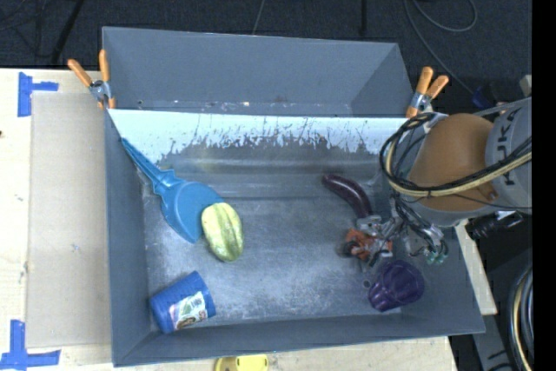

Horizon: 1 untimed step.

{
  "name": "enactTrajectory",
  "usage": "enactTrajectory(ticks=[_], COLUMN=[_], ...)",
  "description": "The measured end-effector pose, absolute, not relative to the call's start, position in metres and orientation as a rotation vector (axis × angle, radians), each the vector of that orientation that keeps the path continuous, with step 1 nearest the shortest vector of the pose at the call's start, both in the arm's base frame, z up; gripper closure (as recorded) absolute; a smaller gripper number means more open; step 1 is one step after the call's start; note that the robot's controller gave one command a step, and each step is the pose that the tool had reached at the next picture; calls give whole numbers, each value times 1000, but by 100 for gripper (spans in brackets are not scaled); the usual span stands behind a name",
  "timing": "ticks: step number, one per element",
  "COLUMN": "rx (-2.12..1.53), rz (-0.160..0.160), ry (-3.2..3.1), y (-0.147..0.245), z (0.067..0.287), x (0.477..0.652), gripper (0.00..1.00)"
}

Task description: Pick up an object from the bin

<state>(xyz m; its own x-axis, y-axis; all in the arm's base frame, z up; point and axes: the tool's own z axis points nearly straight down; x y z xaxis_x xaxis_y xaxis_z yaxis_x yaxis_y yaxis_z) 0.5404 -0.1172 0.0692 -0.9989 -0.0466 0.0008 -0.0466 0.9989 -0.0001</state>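
- Scoop (178, 204) at the left side of the bin (261, 74); squash (223, 231) touching its right edge.
- Can (182, 303) in near-left corner.
- Aubergine (348, 191) at right; pincer (375, 246) between it and the grape bunch (395, 286) in front.

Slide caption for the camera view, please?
The hand at the right of the bin, between dark eggplant and purple object.

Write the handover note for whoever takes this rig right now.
Gripper: low in the right part of the bin, between a dark purple aubergine-shaped toy behind it and a purple grape-like cluster in front. No grasp can be confirmed.
Elsewhere: a blue scoop on the left, with a yellow-green striped squash-like toy against it. A blue can lies on its side in the front left corner.
Done: the arm has reached into the bin.
Left: close on one thing and lift it out.
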Motion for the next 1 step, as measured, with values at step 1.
enactTrajectory(ticks=[1], rx=[74], rz=[0], ry=[-3140], y=[-117], z=[69], x=[540], gripper=[100])
